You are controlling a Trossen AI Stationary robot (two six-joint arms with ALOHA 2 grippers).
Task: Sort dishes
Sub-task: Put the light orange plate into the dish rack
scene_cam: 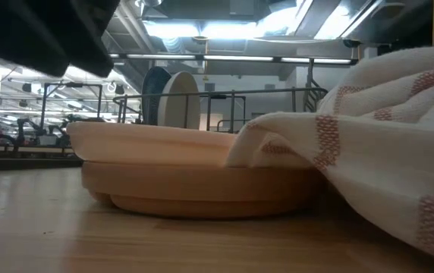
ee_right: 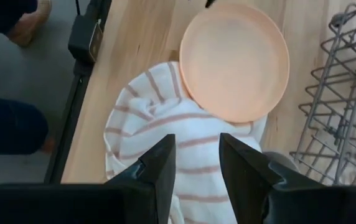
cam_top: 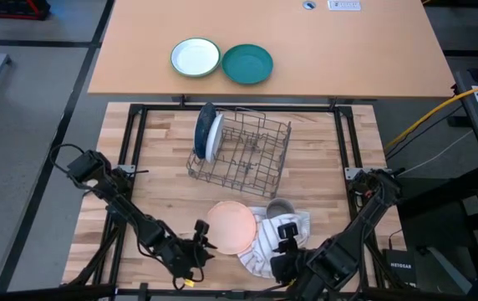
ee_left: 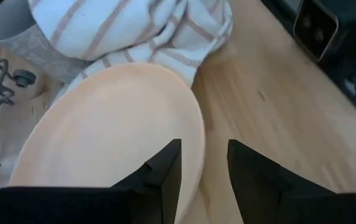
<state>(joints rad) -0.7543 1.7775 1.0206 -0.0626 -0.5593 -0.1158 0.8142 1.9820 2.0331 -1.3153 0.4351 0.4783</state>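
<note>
tan plate overlaps striped towel

Near surface: pale wood-plank table
On it: wire dish rack; tan plate; striped towel; grey mug
Far surface: tan tabletop
On it: white green-rimmed bowl; teal plate, just beside

"NETGEAR" on black box

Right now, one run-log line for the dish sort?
blue plate, white plate: racked | tan plate: on table, partly on towel | left gripper: open at tan plate's rim | right gripper: open above towel
</note>
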